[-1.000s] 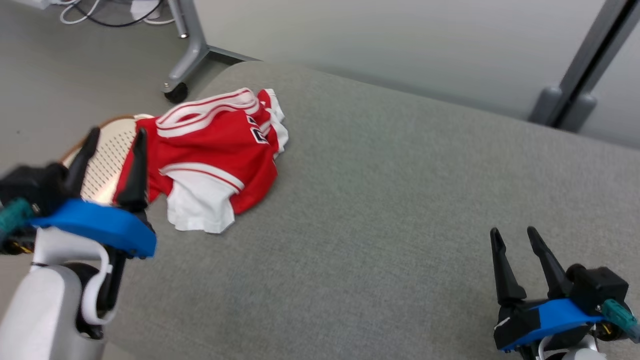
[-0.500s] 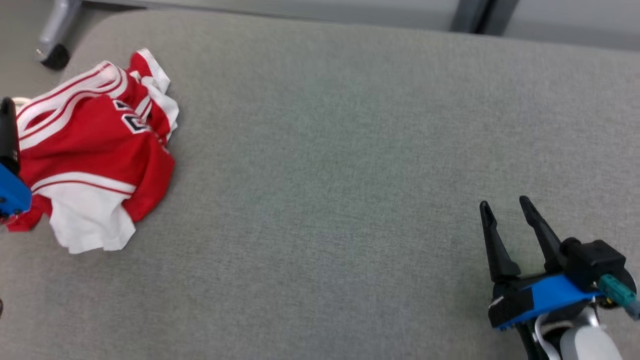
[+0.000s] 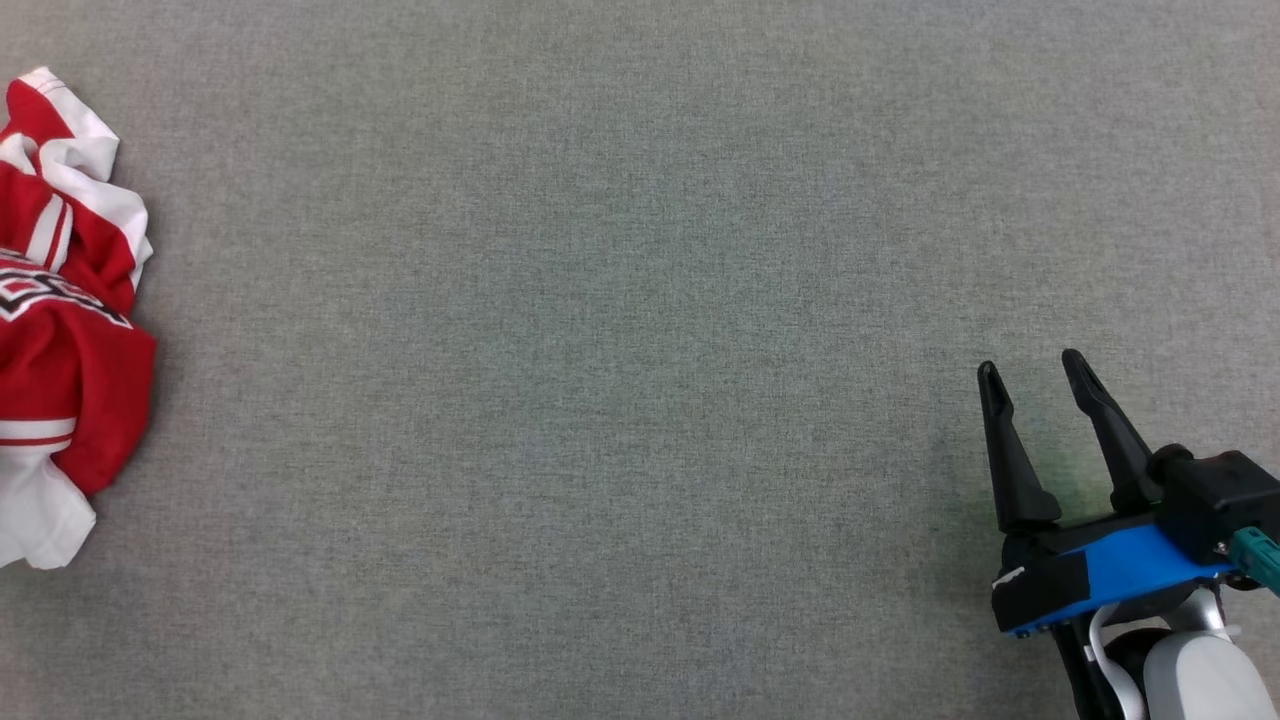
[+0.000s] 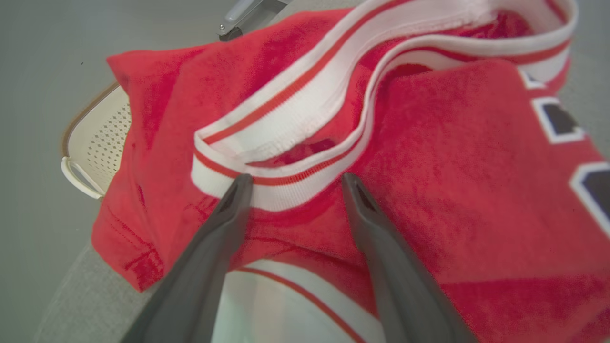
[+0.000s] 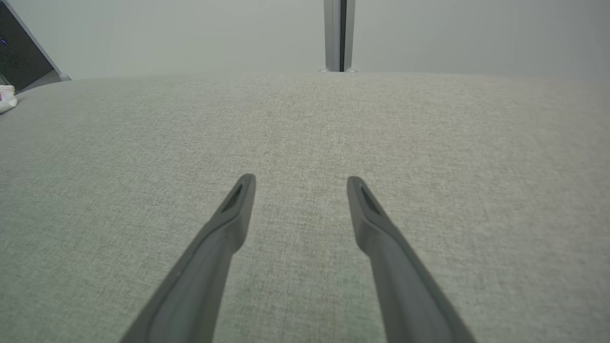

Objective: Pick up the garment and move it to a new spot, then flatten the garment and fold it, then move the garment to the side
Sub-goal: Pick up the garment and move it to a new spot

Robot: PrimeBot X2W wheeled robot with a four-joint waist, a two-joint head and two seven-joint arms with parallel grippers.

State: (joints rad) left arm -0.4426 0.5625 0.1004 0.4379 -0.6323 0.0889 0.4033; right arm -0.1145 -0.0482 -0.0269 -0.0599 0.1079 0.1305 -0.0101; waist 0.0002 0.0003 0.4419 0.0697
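Right gripper: low at the right of the head view, its two dark fingers spread apart with nothing between them; it hangs over bare cloth surface, well apart from the garment.
Right gripper, own wrist view: the jaws stand wide, and only grey weave shows in the gap and under the tips.
Left gripper: the jaws are spread and grip nothing; both tips sit right at the near edge of the waistband, with red cloth under and between the fingers. Whether the tips touch the cloth cannot be told.
Garment: red with white panels, crumpled rather than flat, with black-and-white lettering on its right part in the left wrist view. In the head view it lies at the far left of the surface, cut off by that view's left edge.
Waistband: white with thin red stripes, gaping open in a loop just beyond the left fingertips.
Grey surface: woven fabric, flat and wide, bearing the garment at its left end.
Basket: pale and perforated, with a brown rim, beside the surface; the garment's left edge overlaps it.
Background: a grey caster foot stands on the floor beyond the garment; an upright grey post rises past the far edge of the surface.
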